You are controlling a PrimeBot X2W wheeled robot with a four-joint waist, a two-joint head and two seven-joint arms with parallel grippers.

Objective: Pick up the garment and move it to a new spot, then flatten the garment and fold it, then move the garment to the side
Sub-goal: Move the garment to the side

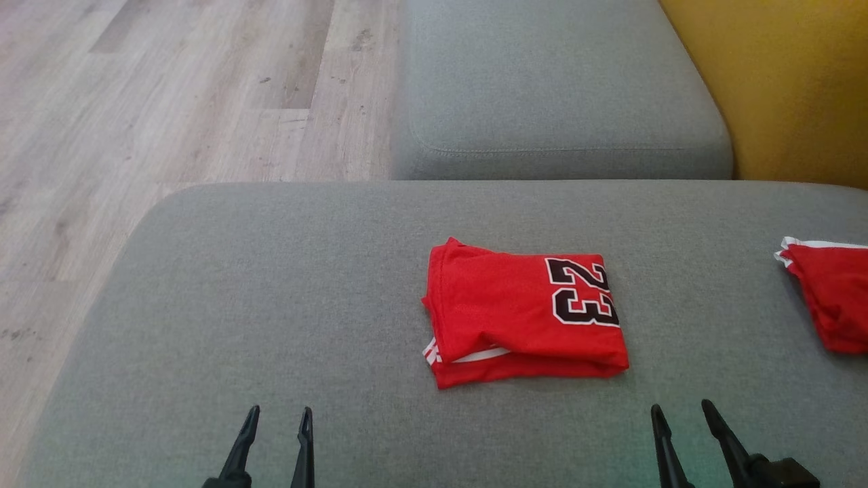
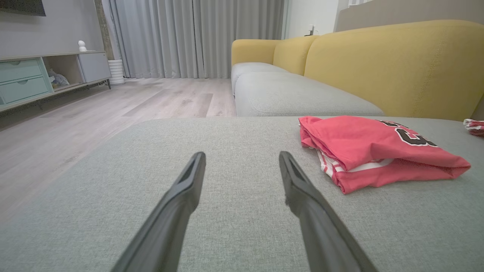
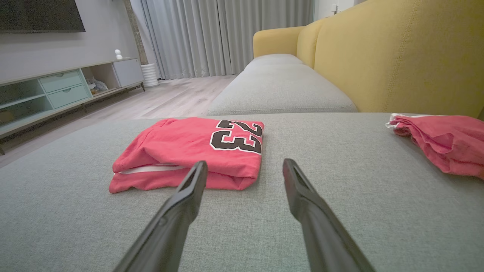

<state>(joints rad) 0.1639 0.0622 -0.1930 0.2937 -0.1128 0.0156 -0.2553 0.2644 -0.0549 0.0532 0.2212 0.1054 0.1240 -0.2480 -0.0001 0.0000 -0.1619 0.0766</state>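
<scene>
**Folded red jersey on grey sofa seat; both hands released**

- Low cabinet (image 2: 38, 75): far left of the left wrist view, with pale green drawers. Grey curtains (image 2: 189, 37) hang beyond it.
- Wooden floor (image 1: 135, 135): pale planks along the left side and upper left.
- Left hand (image 1: 281, 411): lower left in the head view. Its two dark fingers stand apart and grasp nothing. It sits over bare grey fabric, well apart from the garment.
- Grey seat (image 1: 271, 271): a broad fabric surface that carries both red cloths.
- Garment (image 1: 515, 318): a red jersey folded into a compact rectangle. It lies flat slightly right of the seat's middle, between the two hands and beyond their fingertips. A black "23" edged in white faces up at its right end. White trim shows between the layers at the near left corner.
- Second grey cushion (image 1: 556, 88): just behind the seat.
- Right hand (image 1: 681, 407): lower right, fingers spread and empty. It is near the garment's near right corner but not touching it.
- Second red cloth (image 1: 831, 298): at the right edge and cut off by the frame, with white trim on top. It appears loosely bunched, though too little shows to be sure. It is well apart from the garment.
- Yellow backrest (image 1: 793, 81): upper right.
</scene>
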